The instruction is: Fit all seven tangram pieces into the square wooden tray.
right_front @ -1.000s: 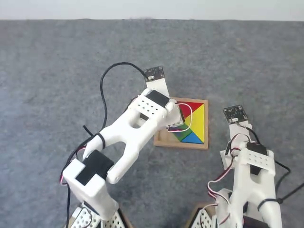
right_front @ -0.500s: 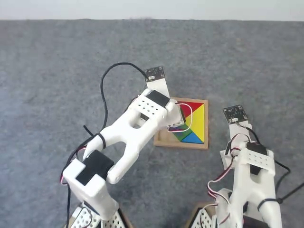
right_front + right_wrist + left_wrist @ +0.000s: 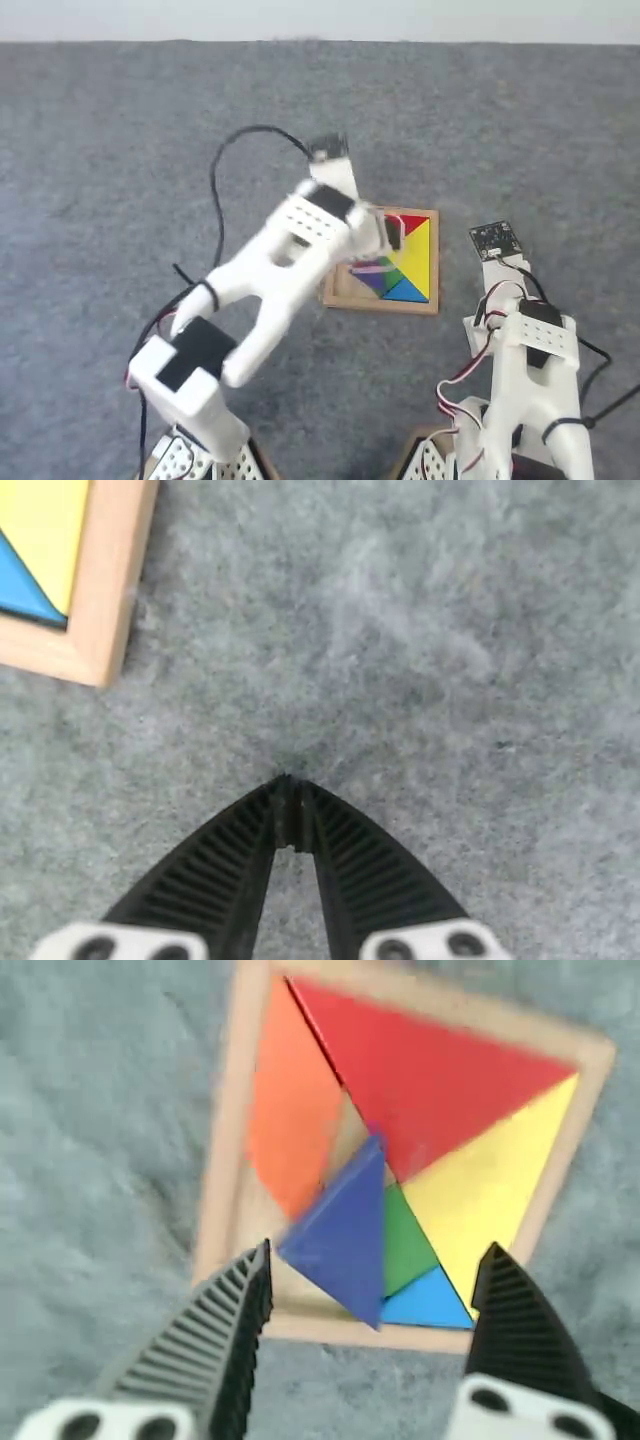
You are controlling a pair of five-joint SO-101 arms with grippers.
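"The left arm [image 3: 270, 280] has shifted since a second ago, up and a little away from the tray [image 3: 225, 1160]."

"Yes. The left gripper [image 3: 378, 1252] hangs over it, jaws wide apart, holding nothing. Right under it, the dark blue triangle [image 3: 345, 1235] lies askew, seemingly riding on the green piece [image 3: 405, 1240] beside the orange piece [image 3: 290, 1130]."

"Not seated, then?"

"I'd say not. There's bare wood showing by it. A careless push could tip it, or drag its neighbours out of line."

"And the right gripper [image 3: 287, 790]?"

"Pressed together, empty, above the carpet [image 3: 450, 630] near the tray's corner."
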